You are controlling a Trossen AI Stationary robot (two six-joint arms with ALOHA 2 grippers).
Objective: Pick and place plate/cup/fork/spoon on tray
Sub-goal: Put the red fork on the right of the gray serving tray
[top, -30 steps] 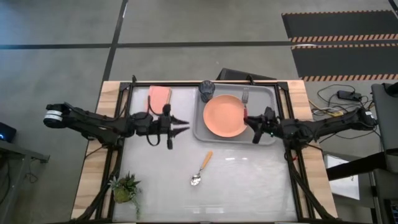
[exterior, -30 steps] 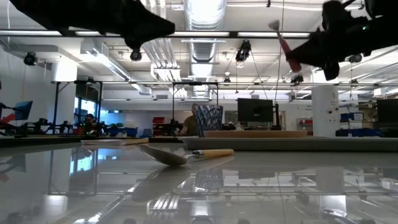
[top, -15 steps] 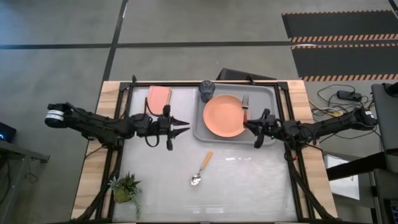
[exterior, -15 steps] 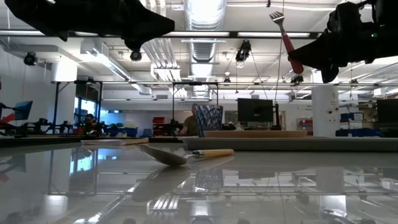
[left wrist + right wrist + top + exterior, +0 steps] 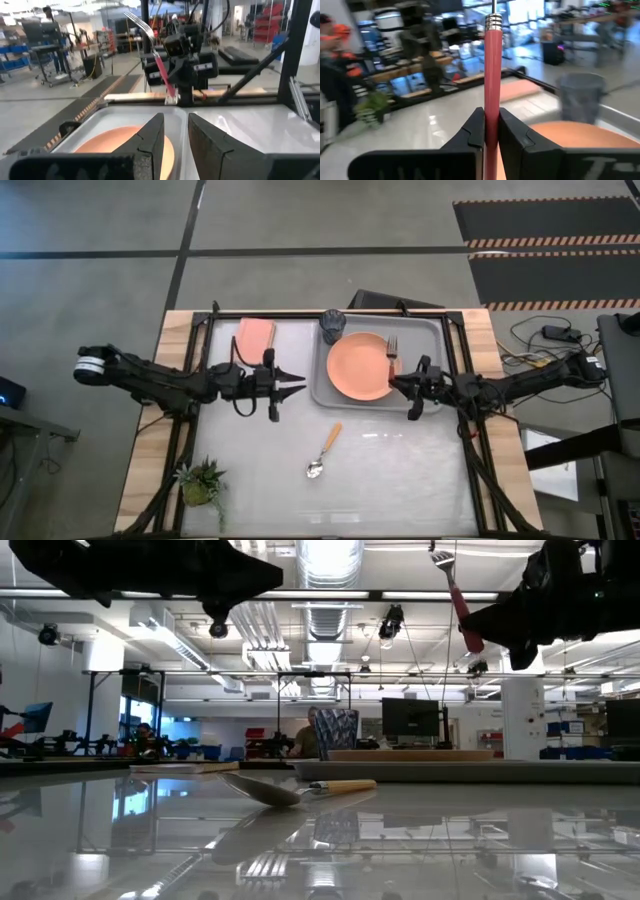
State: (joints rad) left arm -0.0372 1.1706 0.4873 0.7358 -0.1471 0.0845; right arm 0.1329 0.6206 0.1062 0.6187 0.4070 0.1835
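Note:
The fork [image 5: 392, 352], with silver tines and a red handle, is held by my right gripper [image 5: 398, 380] above the right part of the light-grey tray [image 5: 432, 330], beside the salmon-orange plate [image 5: 358, 367]. The plate lies flat in the tray. The dark cup [image 5: 333, 326] stands in the tray's far-left corner. The orange-handled spoon [image 5: 324, 451] lies on the table nearer the front. My left gripper [image 5: 298, 384] is open and empty, hovering left of the tray. My right gripper pinches the fork's red handle [image 5: 491, 102] near its free end between its two fingers. The fingers come about level from the table's right and lie across the handle. The fork [image 5: 455, 595] is lifted clear and stands steeply, its tines [image 5: 440, 554] up.
A pink rectangular pad [image 5: 255, 335] lies at the far left of the table. A small potted plant [image 5: 201, 482] stands at the near-left corner. The room beyond shows benches and racks.
My right gripper has moved slightly toward the table's left, still shut on the fork. The fork has tipped more upright and its tines stand higher than before.

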